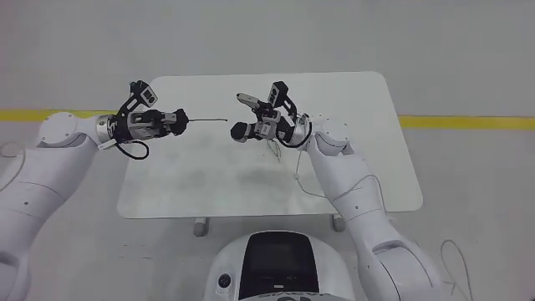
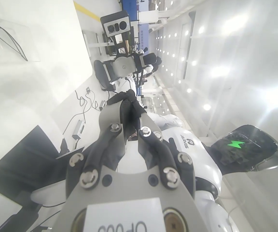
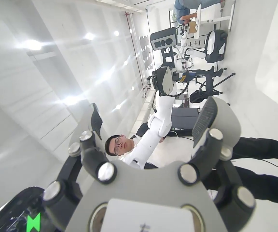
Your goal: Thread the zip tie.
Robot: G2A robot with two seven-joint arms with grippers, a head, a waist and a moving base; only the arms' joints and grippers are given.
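- Table (image 1: pixel 351 150) lies white beneath both claws, which hang over it facing each other.
- Left claw (image 1: pixel 183 121) is clamped tight on one end of the zip tie, its fingers (image 2: pixel 110 114) pressed together.
- Right claw (image 1: pixel 242 114) sits opposite the left one, spread wide, its ribbed pads (image 3: pixel 203 119) gripping nothing.
- Zip tie (image 1: pixel 207 120) sticks straight out of the left claw, a thin black line. Its free tip is just short of the right claw's gap, not touching.
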